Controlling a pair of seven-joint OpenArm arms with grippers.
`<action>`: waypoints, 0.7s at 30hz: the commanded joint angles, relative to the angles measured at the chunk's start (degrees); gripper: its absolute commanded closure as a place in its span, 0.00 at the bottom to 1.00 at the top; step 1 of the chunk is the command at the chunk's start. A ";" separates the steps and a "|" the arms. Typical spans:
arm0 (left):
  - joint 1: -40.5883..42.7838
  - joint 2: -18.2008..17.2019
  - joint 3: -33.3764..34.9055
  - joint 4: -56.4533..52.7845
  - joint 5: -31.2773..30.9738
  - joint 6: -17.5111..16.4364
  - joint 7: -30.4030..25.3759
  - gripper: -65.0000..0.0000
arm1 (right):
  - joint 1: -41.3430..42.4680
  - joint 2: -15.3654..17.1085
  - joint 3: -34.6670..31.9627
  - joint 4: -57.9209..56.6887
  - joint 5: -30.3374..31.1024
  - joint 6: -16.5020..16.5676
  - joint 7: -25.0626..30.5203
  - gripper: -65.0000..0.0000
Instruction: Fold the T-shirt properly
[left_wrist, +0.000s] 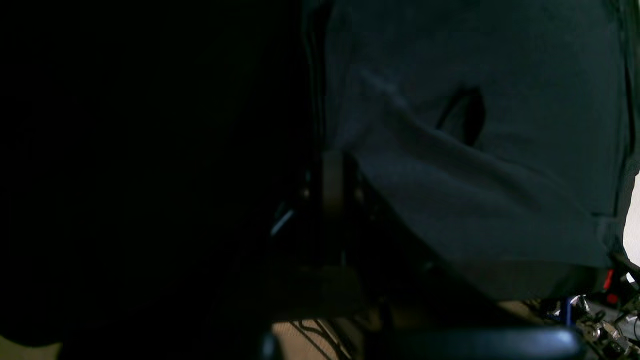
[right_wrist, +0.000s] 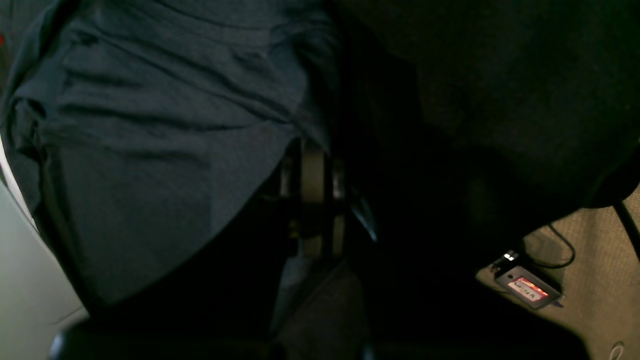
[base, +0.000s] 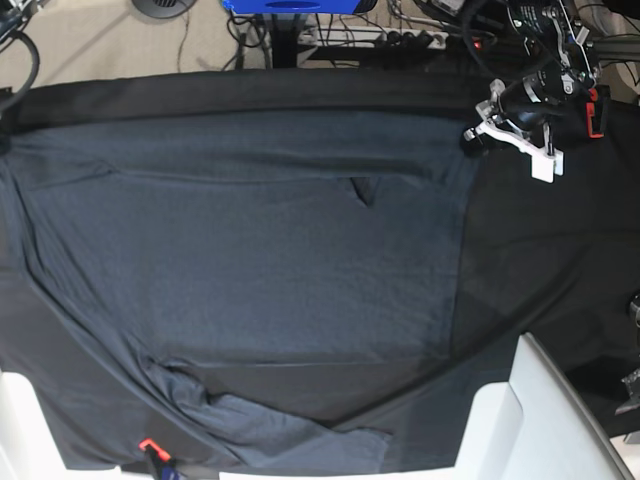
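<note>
Cloth fills almost the whole base view: the T-shirt (base: 250, 270), dark charcoal and slightly heathered, is stretched over the black tablecloth (base: 540, 250), and it reaches from 9 o'clock at the picture's edge to a vertical edge at about 3 o'clock. Its upper edge looks pulled tight toward the two far corners, so I judge that both arms carry it there. In the left wrist view, the left gripper (left_wrist: 332, 182) stands at the middle with its jaws close together and the grey cloth meeting them, so it appears closed on the T-shirt. The right gripper (right_wrist: 312, 200) shows the same in the right wrist view, with the fabric hanging from its tip toward 10 o'clock. In the base view the right gripper is outside the picture. Near 6 o'clock one sleeve (base: 290, 425) lies crumpled in soft folds, and a small dark fold sits near the centre. The knit seems light, very soft and without stiffness; it will sag and wrinkle between any two holding points and may drag on the tablecloth. For a clean fold I think the best hold is on the hem or shoulder corners, pinching both layers, with equal tension on both sides.
</note>
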 joint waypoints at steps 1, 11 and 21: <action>0.88 -0.69 -0.30 1.06 -0.83 -0.16 -0.86 1.00 | -0.41 1.53 0.33 1.16 0.64 0.34 0.68 1.00; 2.99 -1.65 -0.65 1.06 -0.74 -0.25 -1.04 1.00 | -3.13 0.04 0.33 1.25 0.64 0.34 0.68 1.00; 3.43 -1.65 -4.78 0.45 -0.57 -0.43 -1.04 1.00 | -3.22 0.04 0.33 2.04 0.64 0.34 0.50 1.00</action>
